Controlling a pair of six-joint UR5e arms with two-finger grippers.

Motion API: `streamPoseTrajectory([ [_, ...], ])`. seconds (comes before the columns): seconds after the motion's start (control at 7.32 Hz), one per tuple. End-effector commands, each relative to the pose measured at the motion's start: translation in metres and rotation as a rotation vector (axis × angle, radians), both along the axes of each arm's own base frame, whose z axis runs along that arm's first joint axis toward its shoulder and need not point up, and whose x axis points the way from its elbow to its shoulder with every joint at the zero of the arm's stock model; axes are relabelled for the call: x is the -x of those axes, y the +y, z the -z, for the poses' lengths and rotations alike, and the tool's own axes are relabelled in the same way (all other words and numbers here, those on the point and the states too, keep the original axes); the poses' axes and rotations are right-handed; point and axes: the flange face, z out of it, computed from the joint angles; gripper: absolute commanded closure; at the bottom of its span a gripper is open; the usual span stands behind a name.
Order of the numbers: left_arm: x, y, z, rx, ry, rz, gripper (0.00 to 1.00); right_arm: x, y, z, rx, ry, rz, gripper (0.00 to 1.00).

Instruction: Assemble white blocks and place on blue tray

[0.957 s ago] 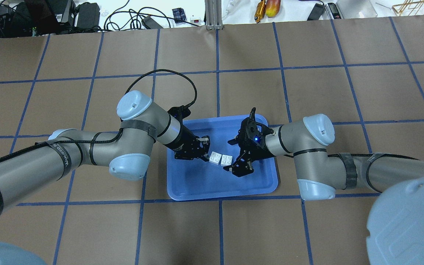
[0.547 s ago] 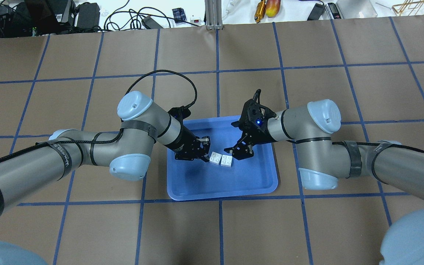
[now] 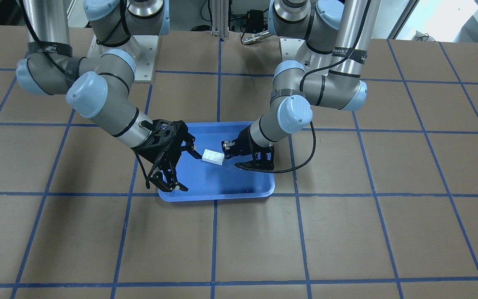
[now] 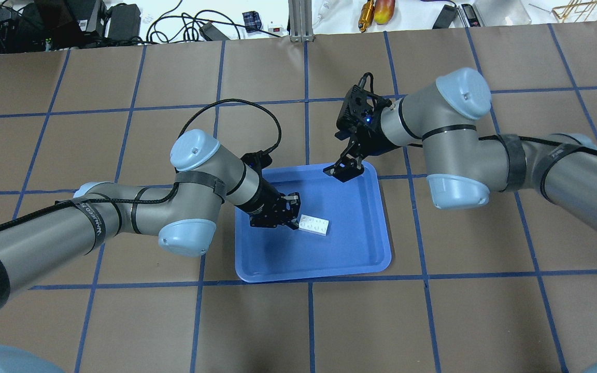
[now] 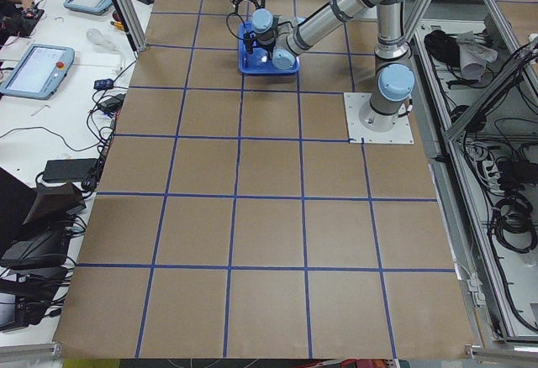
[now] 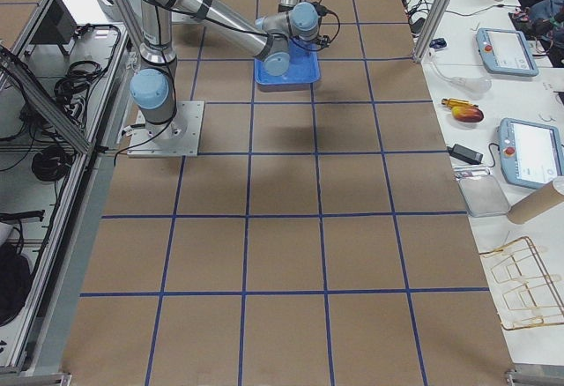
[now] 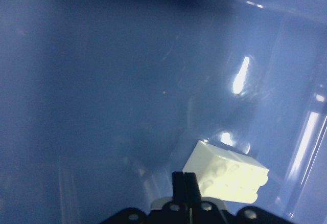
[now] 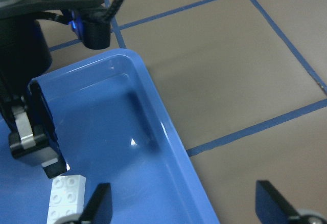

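Overhead exterior view: the white blocks (image 4: 314,225) are joined into one short brick, studs up, lying flat near the middle of the blue tray (image 4: 329,259), slightly toward the tray's left side. One brick, one tray.

The left gripper (image 7: 184,187) sits low in the tray at the brick's left end. Its jaws are clenched tip to tip with nothing between them, and the brick is just beside the tips. I cannot tell whether they touch it. The right gripper (image 4: 339,172) hangs above the tray's far right corner, well apart from the brick, with its jaws spread wide and empty.

The tray rests on the surface (image 4: 433,321), which is brown sheeting divided into squares by blue tape lines. Two arms reach in over it, one from each side, each bolted to a pale base plate (image 3: 116,58).

Past the far edge of the surface runs a white bench (image 4: 184,20) strewn with black cables and power bricks. The exterior right view shows two grey tablets (image 6: 507,51) there and one gold wire rack (image 6: 520,285). Aluminium frame posts stand around the cell.
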Motion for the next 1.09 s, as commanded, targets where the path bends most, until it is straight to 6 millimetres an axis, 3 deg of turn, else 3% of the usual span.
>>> streamPoseTrajectory([
  [0.0,0.0,0.0,-0.001,0.003,0.0,0.0,1.0,0.005,-0.041,-0.059,-0.098,0.106,0.096,0.0],
  [0.14,0.0,-0.002,-0.006,0.023,0.004,0.009,1.0,0.011,-0.057,-0.096,-0.168,0.186,0.155,0.0],
  [0.27,-0.002,-0.012,-0.027,0.086,-0.001,0.011,1.0,0.017,-0.063,-0.122,-0.234,0.259,0.208,0.0],
  [0.55,-0.023,-0.052,-0.071,0.16,-0.048,-0.028,0.92,0.028,-0.068,-0.168,-0.205,0.375,0.276,0.0],
  [0.82,-0.032,-0.067,-0.123,0.173,-0.054,-0.043,0.92,0.047,-0.058,-0.194,-0.221,0.518,0.334,0.0],
  [0.96,-0.04,-0.065,-0.14,0.182,-0.146,0.033,0.91,0.055,-0.043,-0.208,-0.287,0.513,0.552,0.0],
])
